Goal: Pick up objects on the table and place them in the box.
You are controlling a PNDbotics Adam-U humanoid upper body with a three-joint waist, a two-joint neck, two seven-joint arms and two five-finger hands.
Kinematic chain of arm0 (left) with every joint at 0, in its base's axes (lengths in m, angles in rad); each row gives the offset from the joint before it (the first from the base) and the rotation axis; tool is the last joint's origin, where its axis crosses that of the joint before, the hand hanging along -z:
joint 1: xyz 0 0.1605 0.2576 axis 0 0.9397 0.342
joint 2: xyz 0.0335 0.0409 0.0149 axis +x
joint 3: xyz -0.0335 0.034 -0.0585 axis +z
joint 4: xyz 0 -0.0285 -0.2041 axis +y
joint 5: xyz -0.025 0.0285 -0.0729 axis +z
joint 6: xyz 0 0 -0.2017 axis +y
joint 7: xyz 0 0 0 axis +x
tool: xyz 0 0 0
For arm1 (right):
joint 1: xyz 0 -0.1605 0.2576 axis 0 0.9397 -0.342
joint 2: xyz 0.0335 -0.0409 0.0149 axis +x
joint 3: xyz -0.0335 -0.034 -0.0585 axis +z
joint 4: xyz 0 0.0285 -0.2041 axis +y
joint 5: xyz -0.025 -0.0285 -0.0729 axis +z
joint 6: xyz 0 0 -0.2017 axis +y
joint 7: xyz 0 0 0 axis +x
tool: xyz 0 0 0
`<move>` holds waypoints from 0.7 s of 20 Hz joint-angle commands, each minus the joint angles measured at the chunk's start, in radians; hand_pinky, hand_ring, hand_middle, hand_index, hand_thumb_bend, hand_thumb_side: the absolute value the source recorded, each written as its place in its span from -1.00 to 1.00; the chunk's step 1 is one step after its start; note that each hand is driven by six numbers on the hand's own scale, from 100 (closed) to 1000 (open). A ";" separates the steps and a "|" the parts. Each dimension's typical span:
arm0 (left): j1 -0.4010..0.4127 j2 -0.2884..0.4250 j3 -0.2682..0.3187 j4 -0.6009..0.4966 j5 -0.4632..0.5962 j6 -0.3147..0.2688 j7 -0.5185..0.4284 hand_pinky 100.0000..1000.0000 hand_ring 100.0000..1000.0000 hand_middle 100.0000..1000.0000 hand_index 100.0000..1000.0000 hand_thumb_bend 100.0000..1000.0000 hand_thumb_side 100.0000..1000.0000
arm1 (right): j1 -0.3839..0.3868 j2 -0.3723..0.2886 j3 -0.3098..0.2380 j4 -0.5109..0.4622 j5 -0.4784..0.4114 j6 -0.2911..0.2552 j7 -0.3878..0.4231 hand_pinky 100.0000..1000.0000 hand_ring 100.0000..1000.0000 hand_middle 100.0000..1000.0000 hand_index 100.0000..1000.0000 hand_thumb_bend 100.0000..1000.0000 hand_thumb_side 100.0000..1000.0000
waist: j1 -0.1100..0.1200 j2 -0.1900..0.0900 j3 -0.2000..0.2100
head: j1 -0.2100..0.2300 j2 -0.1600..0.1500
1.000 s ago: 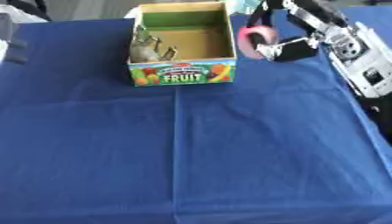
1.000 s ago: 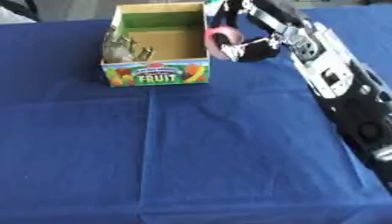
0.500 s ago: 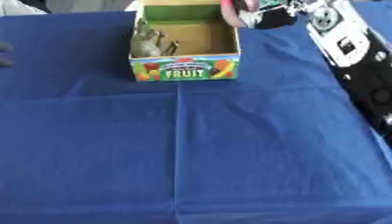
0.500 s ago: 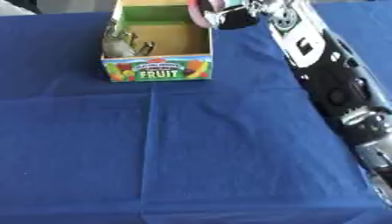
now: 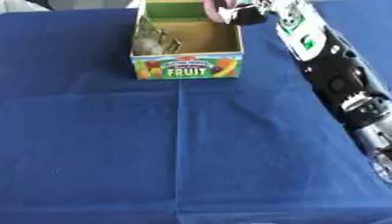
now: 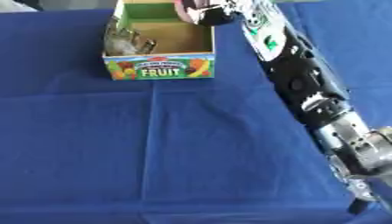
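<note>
Right hand: the right hand (image 5: 246,13) shows at about 1 o'clock in the view, over the far right corner of the box, its fingers curled round a pink object.
Pink object: the pink object (image 5: 211,6) is rounded, held above the box's open top near its far right edge; only part of it shows at the upper border, and I cannot tell what it is.
Right arm: the right arm (image 6: 299,83) runs from 4 o'clock up to 1 o'clock, black with silver joints and a white panel carrying green marks near the wrist.
Box: the box (image 5: 187,65) stands at 12 o'clock on the surface, open at the top, brown inside with a green far wall, its front face printed with fruit pictures and the word FRUIT.
Inside the box: a greyish, shiny thing (image 5: 149,40) lies against the left wall; its kind is not clear.
Surface: the surface (image 5: 183,153) is covered by a blue cloth with fold creases, one running from the box toward 6 o'clock and one crossing it just in front of the box.
Left hand: it shows in neither view.
</note>
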 commanded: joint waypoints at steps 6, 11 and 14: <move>-0.017 0.003 -0.004 -0.022 0.008 -0.007 -0.007 0.13 0.27 0.32 0.54 -0.37 0.17 | -0.025 0.036 -0.013 0.077 0.135 -0.011 -0.028 0.46 0.48 0.36 0.70 -0.25 -0.62 | 0.001 -0.014 0.010 | -0.008 0.005; -0.016 0.002 -0.004 -0.022 0.008 -0.006 -0.007 0.13 0.27 0.32 0.54 -0.37 0.17 | -0.014 0.051 0.003 0.090 0.190 -0.046 0.075 0.57 0.62 0.54 0.83 -0.04 -0.44 | 0.000 -0.015 0.009 | -0.004 0.005; -0.014 0.003 -0.004 -0.022 0.007 -0.005 -0.007 0.13 0.27 0.32 0.54 -0.37 0.17 | -0.010 0.056 0.002 0.100 0.205 -0.059 0.148 0.64 0.68 0.61 0.87 0.02 -0.39 | 0.000 -0.016 0.008 | -0.002 0.005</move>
